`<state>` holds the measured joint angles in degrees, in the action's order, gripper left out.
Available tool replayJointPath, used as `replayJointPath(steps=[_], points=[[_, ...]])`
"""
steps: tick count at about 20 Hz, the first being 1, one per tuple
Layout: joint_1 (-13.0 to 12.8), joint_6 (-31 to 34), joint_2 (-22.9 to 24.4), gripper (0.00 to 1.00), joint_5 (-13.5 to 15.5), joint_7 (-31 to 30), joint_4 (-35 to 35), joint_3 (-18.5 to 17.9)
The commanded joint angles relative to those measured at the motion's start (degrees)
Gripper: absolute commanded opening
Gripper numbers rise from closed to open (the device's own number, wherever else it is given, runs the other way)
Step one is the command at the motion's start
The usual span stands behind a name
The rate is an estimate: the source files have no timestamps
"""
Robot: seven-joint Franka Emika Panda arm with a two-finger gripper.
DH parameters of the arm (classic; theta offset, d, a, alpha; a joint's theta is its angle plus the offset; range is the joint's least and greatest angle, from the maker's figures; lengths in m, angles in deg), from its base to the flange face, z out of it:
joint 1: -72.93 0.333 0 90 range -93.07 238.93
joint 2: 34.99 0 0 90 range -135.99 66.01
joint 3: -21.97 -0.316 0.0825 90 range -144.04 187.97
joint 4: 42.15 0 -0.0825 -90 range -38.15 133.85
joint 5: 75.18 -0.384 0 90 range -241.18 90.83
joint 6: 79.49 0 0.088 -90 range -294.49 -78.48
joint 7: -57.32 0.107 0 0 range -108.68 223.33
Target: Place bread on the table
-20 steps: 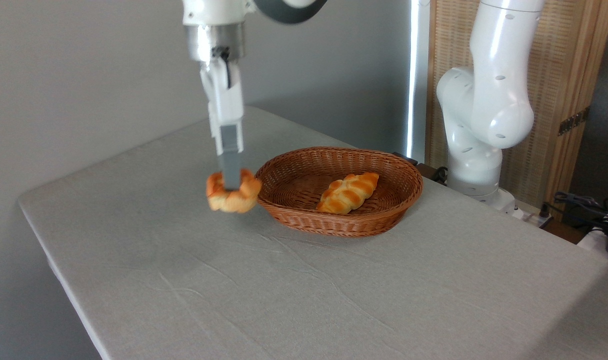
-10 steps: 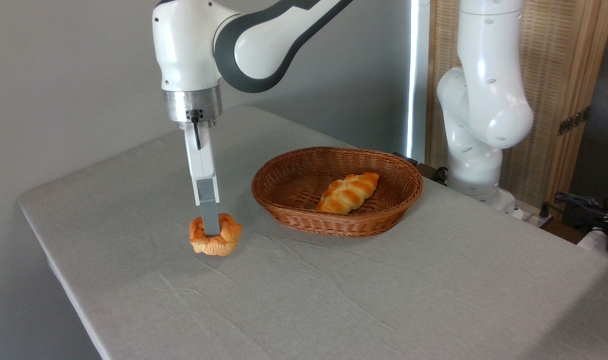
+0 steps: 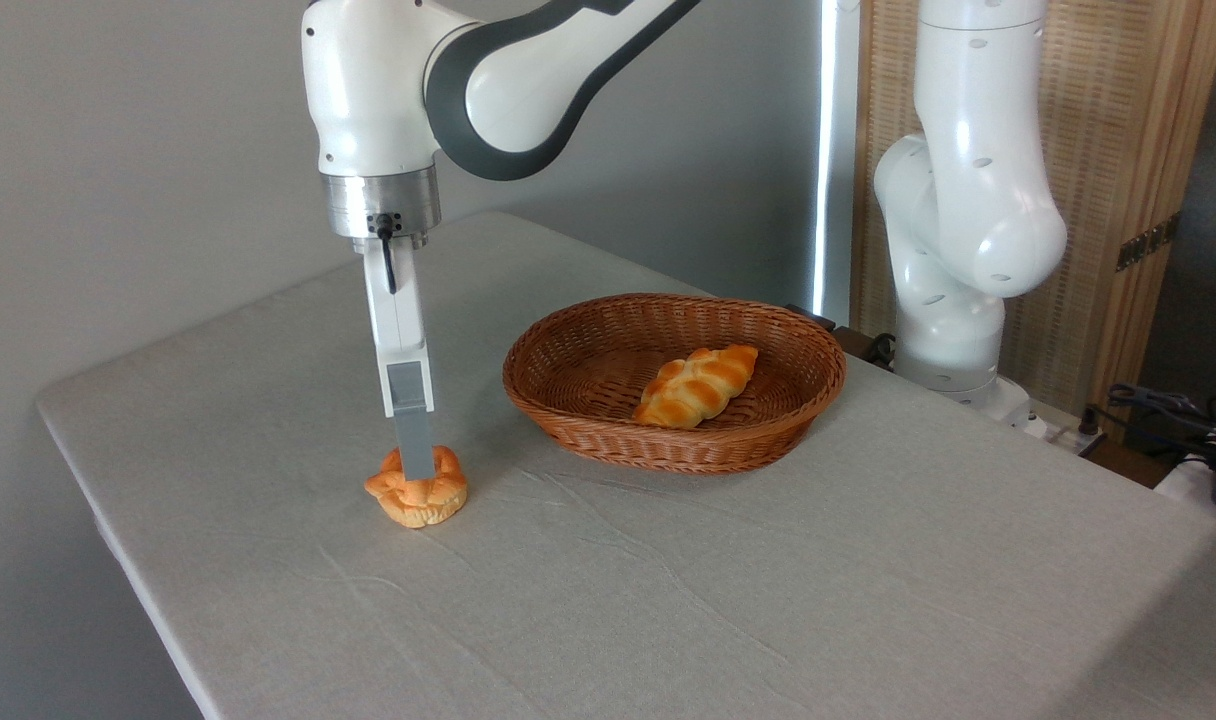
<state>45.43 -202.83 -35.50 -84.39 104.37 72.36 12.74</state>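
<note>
The bread [image 3: 416, 497], a small round knotted bun with an orange-golden crust, lies flat on the light grey cloth of the table [image 3: 668, 590], left of the basket. My gripper [image 3: 416, 470] hangs straight down over it, seen edge-on, so the near finger [image 3: 411, 420] hides the far one. The grey fingertip stands in front of the bun's top middle. The bun rests on the cloth by its own weight and sits lower and further left against the finger than before, so the jaws look loosened around it.
A brown wicker oval basket [image 3: 758, 435] stands right of the bun with a longer braided loaf [image 3: 696, 385] inside. The white arm base [image 3: 953, 290] rises at the back right. Cables [image 3: 1178, 410] lie at the far right. The table's left edge [image 3: 78, 470] is near.
The bun came out from beside the basket, moving left and down. It was held above the cloth before and now lies flat on it, shifted relative to the finger.
</note>
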Motion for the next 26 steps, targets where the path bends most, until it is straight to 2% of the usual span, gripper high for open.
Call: replayJointPath(steps=[1, 3, 4, 6, 9, 12, 13, 14, 15, 17, 21, 22, 24, 26], points=[[0.25, 0.21, 2.51, 1.0, 0.68, -1.16, -1.73, -0.7], [1.39, 2.48, 3.49, 1.0, 5.23, -3.44, -4.62, -1.14], [2.61, 5.8, 3.41, 1.0, 7.95, -3.97, -7.95, -1.75], [2.97, 13.62, 3.05, 1.0, 10.35, -3.72, -12.97, -3.07], [2.97, 22.86, 3.14, 1.0, 10.44, -3.72, -17.72, -5.54], [3.06, 29.28, 3.05, 1.0, 10.53, -3.8, -20.89, -8.17], [3.32, 30.87, 3.05, 1.0, 10.44, -3.89, -21.95, -8.18], [4.81, 32.01, 2.97, 1.0, 10.53, -3.98, -22.48, -8.0], [7.0, 32.81, 2.88, 1.0, 10.53, -4.07, -22.75, -6.96], [9.73, 33.69, 2.88, 1.0, 10.36, -4.42, -22.75, -4.76], [11.24, 33.7, 2.88, 1.0, 10.71, -4.33, -23.63, -4.4], [11.76, 33.7, 2.79, 1.0, 11.14, -4.42, -23.63, -4.14], [13.08, 33.78, 2.79, 1.0, 13.94, -4.94, -23.63, -3.17], [16.75, 33.78, 2.09, 1.0, 14.75, -7.57, -23.8, 0.59]])
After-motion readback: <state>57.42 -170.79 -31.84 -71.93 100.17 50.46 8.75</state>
